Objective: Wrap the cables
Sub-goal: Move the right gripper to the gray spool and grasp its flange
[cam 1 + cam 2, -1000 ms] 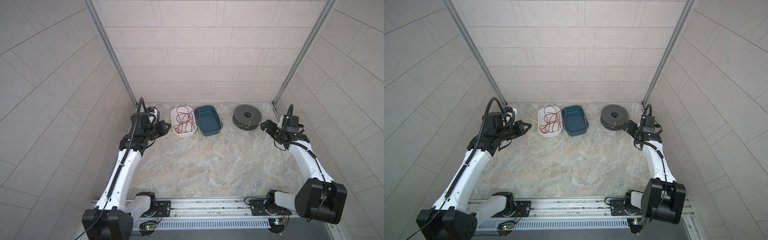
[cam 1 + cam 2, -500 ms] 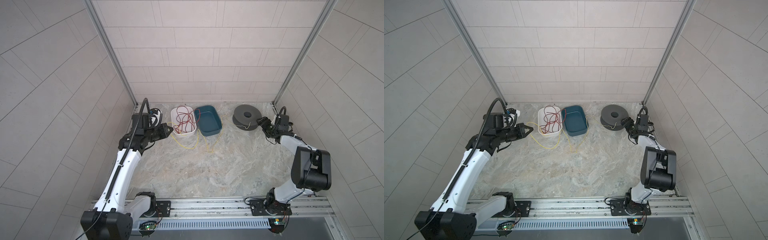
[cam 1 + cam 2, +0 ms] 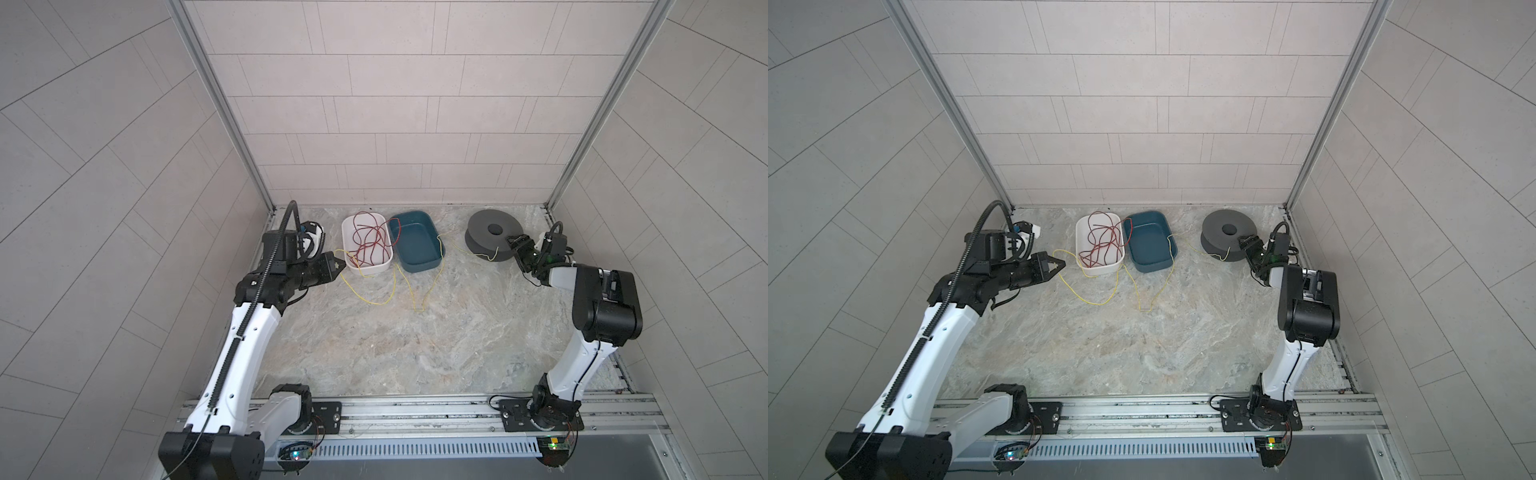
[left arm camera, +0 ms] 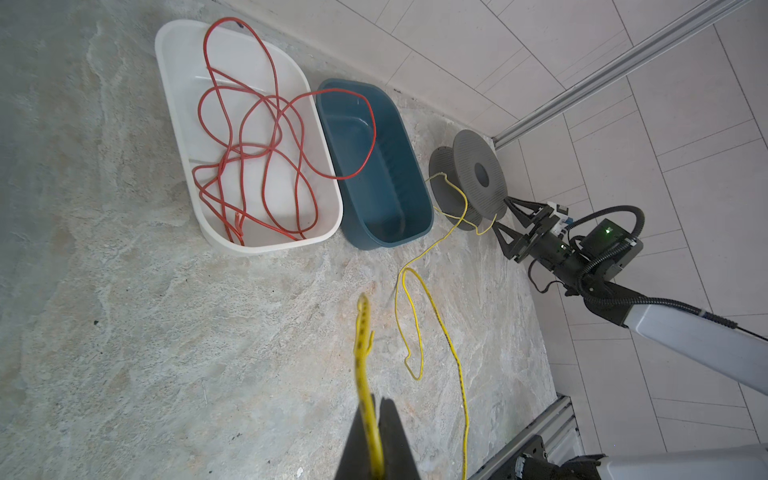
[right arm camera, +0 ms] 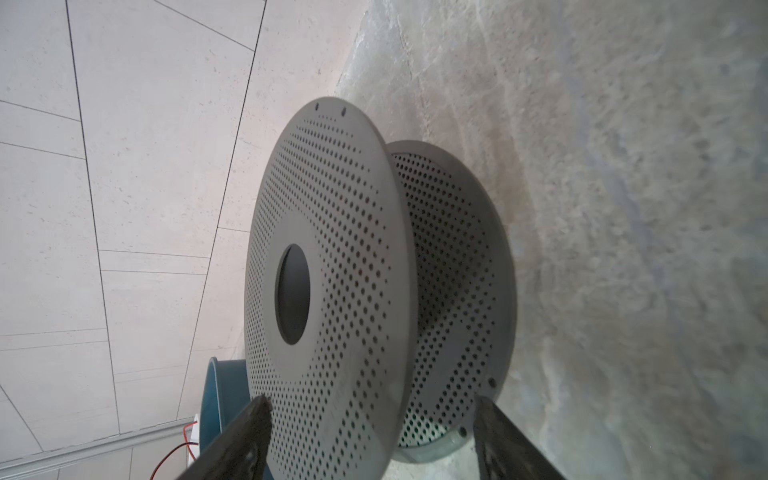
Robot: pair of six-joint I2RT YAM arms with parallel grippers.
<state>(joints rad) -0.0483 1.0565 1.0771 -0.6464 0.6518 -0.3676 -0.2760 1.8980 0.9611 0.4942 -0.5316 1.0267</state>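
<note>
The cables show as one thin yellow wire (image 3: pixel 376 303) (image 3: pixel 1096 303) looping over the floor from my left gripper to the dark grey spool (image 3: pixel 492 232) (image 3: pixel 1227 232). My left gripper (image 3: pixel 338 266) (image 3: pixel 1059 264) (image 4: pixel 376 405) is shut on the wire's end, left of the white tray. The spool lies flat at the back right, with the wire's other end hanging at its rim (image 4: pixel 461 199). My right gripper (image 3: pixel 517 251) (image 3: pixel 1250 249) (image 5: pixel 372 401) stands open, one finger on each side of the spool's two perforated flanges (image 5: pixel 332 249).
A white tray (image 3: pixel 345 232) holds a tangled red wire (image 3: pixel 372 243), one loop of which hangs over into the empty blue tray (image 3: pixel 432 259) beside it. Tiled walls close in the back and both sides. The arms' base rail (image 3: pixel 415 409) runs along the front.
My right arm has folded and brought its gripper up to the spool's rim, with the jaws narrowing. My left gripper has shifted slightly right with the yellow wire.
</note>
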